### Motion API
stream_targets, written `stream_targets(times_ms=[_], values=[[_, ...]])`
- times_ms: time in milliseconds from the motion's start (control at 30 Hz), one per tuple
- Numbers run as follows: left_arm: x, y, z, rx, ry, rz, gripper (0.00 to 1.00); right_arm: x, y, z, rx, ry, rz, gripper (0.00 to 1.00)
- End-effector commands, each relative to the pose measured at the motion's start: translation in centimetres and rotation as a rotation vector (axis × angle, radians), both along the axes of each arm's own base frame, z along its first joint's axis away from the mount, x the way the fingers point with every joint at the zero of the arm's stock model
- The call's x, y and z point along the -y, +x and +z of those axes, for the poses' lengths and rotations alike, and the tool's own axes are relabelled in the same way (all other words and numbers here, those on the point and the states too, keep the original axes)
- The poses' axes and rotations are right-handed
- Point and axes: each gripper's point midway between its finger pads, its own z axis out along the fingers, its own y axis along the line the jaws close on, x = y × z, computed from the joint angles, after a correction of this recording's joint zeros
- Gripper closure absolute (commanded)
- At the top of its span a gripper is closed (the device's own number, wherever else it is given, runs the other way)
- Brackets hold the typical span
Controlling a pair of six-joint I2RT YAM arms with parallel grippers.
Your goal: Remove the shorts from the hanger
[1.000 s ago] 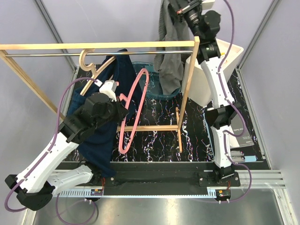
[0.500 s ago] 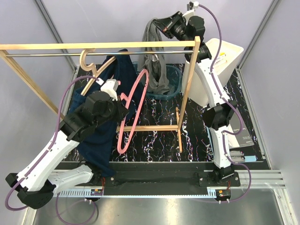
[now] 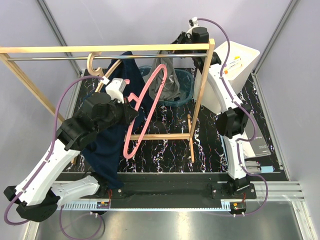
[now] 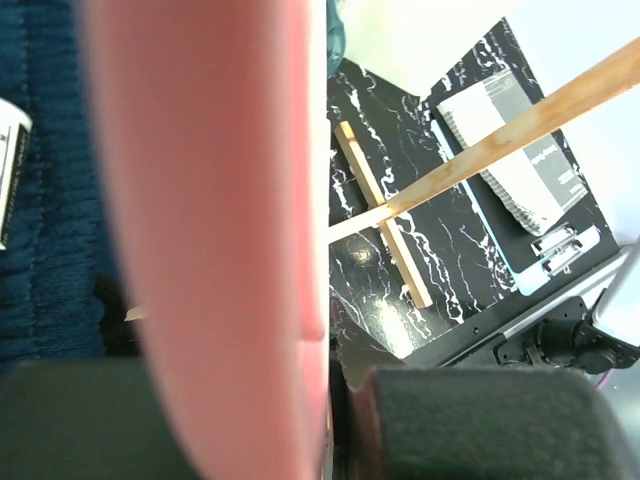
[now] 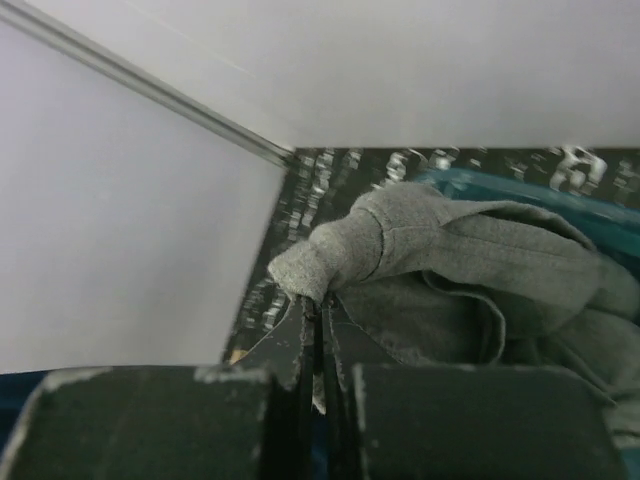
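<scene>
From above, the left hand is clamping a pink hanger, tilting it below the rail. The navy shorts are hanging from a wooden hanger. The right hand is pinching the grey shorts, which are dangling into a teal basket.

The left wrist view is showing the hanger filling the gap between the fingers. A white label is sitting on the navy fabric, its print too blurred to read. A grey booklet is lying on the marbled worktop.

In the right wrist view, the fingers are squeezing a grey fold.
</scene>
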Motion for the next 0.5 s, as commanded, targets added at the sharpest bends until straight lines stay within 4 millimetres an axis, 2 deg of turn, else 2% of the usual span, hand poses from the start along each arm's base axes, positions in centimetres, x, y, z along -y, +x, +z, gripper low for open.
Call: stream_targets(times_ms=[0,33,67,100,133,233,267,333,467], values=[[0.9,-0.2,2.6,0.067,-0.045,-0.062,1.00,2.5,1.7,-4.7,-0.036,-0.191,-0.110,1.00],[0.9,-0.3,2.6,0.066,-0.047,-0.066,1.00,3.3,1.8,-6.7,-0.093,-0.238,-0.139,1.00],[1.0,-0.2,2.7,0.068,-0.047,-0.066,1.00,3.9,2.0,-7.6,-0.110,-0.271,-0.162,1.00],[1.0,-0.2,2.7,0.068,-0.047,-0.068,1.00,4.8,2.4,-7.6,-0.099,-0.314,-0.200,0.99],[1.0,-0.2,2.7,0.069,-0.048,-0.068,1.00,5.1,2.5,-9.3,-0.129,-0.356,-0.206,0.98],[0.9,-0.2,3.1,0.074,-0.054,-0.066,1.00,5.2,2.9,-12.1,-0.128,-0.440,-0.163,0.89],[1.0,-0.3,3.0,0.072,-0.051,-0.068,1.00,5.1,2.9,-12.8,-0.133,-0.455,-0.148,0.83],[1.0,-0.2,3.1,0.072,-0.053,-0.067,1.00,5.3,2.5,-13.8,-0.167,-0.474,-0.141,0.73],[1.1,-0.1,3.3,0.068,-0.059,-0.063,1.00,4.7,0.8,-12.5,-0.224,-0.415,-0.114,0.48]])
